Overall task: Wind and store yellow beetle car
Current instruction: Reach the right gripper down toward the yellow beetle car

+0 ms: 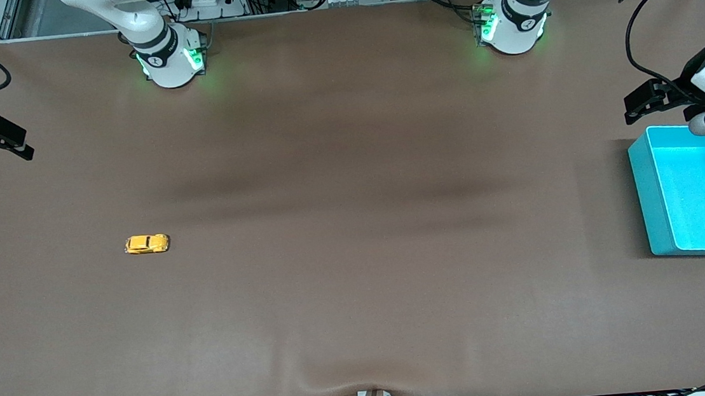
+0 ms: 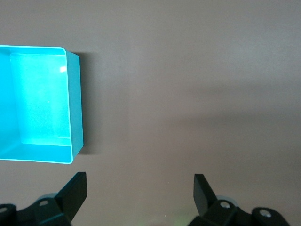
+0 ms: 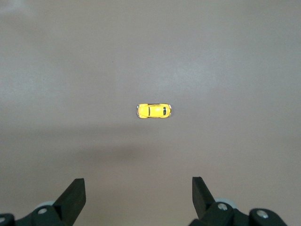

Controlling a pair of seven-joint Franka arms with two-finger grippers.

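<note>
Starting step: we judge nothing is wound or stored yet.
Table (image 1: 361, 299): brown, bare between the things.
Turquoise bin (image 1: 646, 204): at the left arm's end, empty.
Left claw (image 2: 139, 188): fingers apart, beside the bin, waiting.
Right claw (image 3: 138, 190): fingers apart, holding nothing, over the table's right-arm end.
Yellow beetle car (image 1: 147, 243): on its wheels, toward the right arm's end.
Next: we think the right claw must descend and grip the car.

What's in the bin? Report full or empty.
Empty. The bin shows only its bare turquoise floor in the left wrist view and the front view; the car sits on the table toward the right arm's end.
</note>
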